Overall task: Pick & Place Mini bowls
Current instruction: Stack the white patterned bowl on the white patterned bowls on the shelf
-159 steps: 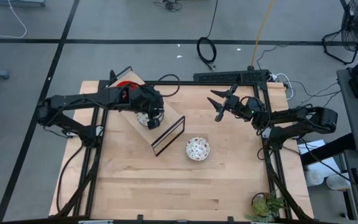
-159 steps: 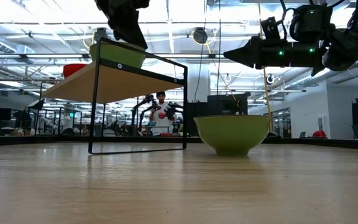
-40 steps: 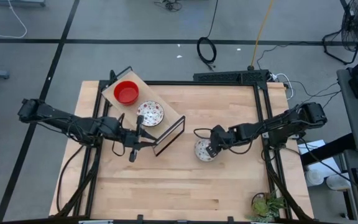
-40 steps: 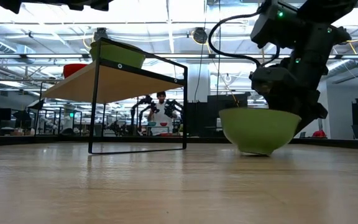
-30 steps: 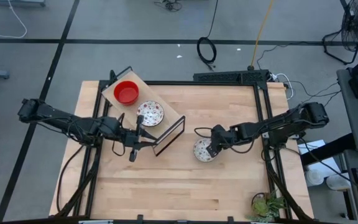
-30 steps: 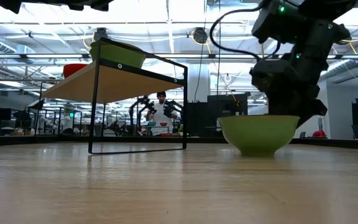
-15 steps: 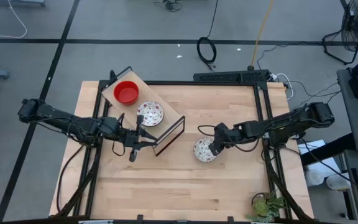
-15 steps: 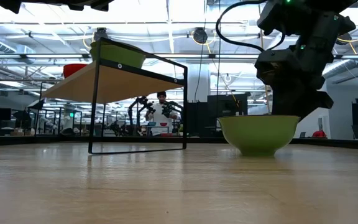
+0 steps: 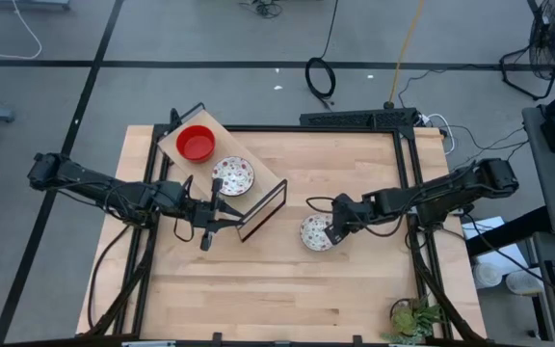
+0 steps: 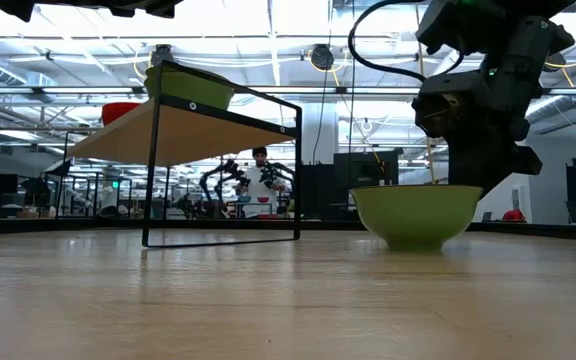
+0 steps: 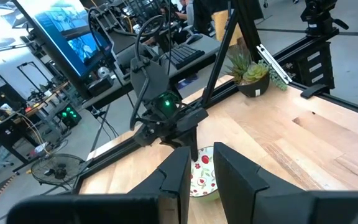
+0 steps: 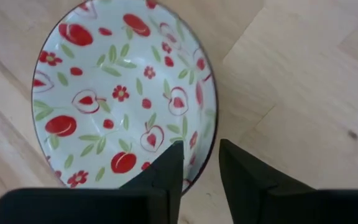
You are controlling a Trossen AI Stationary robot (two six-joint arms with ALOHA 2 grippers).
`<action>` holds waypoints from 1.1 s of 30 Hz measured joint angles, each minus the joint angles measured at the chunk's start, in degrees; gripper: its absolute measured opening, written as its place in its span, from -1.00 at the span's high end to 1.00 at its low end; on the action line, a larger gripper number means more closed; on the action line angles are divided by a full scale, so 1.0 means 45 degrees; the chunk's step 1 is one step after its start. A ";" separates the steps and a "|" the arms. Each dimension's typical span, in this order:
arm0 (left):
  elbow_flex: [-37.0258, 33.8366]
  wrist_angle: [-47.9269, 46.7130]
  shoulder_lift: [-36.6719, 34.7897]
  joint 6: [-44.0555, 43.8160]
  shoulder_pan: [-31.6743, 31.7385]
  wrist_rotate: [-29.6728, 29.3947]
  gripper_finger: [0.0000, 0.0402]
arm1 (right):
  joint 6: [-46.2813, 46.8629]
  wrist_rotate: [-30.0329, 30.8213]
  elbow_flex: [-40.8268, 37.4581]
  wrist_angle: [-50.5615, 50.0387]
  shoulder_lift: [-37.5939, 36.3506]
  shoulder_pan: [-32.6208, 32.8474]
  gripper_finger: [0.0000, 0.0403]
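patterned bowl (image 12: 126, 93) sits flat on surface (image 9: 277, 289), right of centre. moment ago it was tipped up and nearer middle; now level, nudged slightly toward right edge. right pincer (image 12: 199, 163) narrowing, one finger inside rim, one outside, straddling wall, not clearly clamped: lift looks next. bowl glossy, thin-rimmed, white with red fruit and green leaves inside, green outside. second patterned bowl (image 9: 232, 175) and red bowl (image 9: 197, 144) already on raised wooden shelf (image 9: 174, 147), far left corner. left pincer (image 9: 206, 237) waits near shelf, fingers close together, empty.
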 joint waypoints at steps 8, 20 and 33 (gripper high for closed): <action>0.0000 0.0000 0.0000 0.0000 0.0000 0.0000 0.62 | 0.0068 0.0056 0.0000 0.0010 0.0000 0.0154 0.66; 0.0000 0.0000 0.0000 -0.0005 0.0000 0.0000 0.62 | 0.0000 0.0059 0.0000 -0.0039 0.0005 0.0149 0.80; 0.0000 0.0000 0.0000 -0.0016 0.0000 0.0000 0.62 | -0.0818 0.0057 0.0019 0.0051 0.0000 0.0144 0.97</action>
